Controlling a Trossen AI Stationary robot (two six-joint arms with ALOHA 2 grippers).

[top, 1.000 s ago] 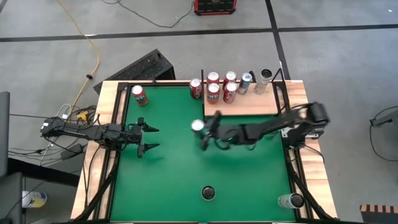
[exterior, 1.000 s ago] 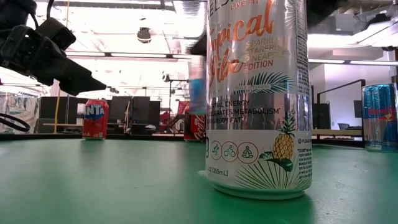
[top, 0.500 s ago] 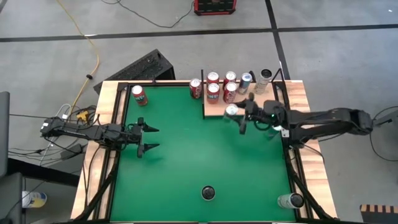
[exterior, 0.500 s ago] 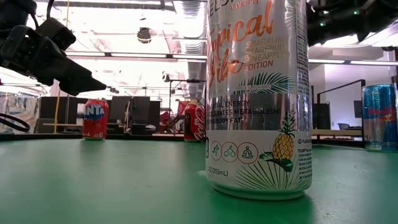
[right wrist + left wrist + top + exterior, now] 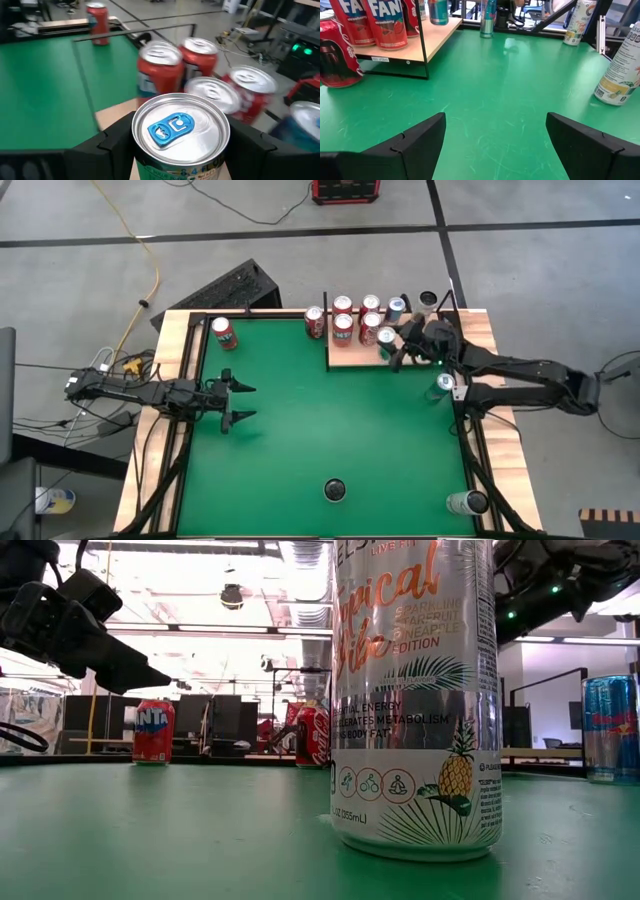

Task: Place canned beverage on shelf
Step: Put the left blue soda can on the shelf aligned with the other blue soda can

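Over the shelf (image 5: 400,352), the right hand (image 5: 392,347) grips a can (image 5: 181,131), its label cut off.

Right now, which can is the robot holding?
The can with the blue pull tab, shut in the right tool above the shelf. Every other can stands free, and the left tool is empty.

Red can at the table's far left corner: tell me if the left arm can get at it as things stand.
Probably yes. The left gripper is open and holds nothing, and the red can stands alone, with only bare green table between them. The right gripper is busy holding a can over the shelf.
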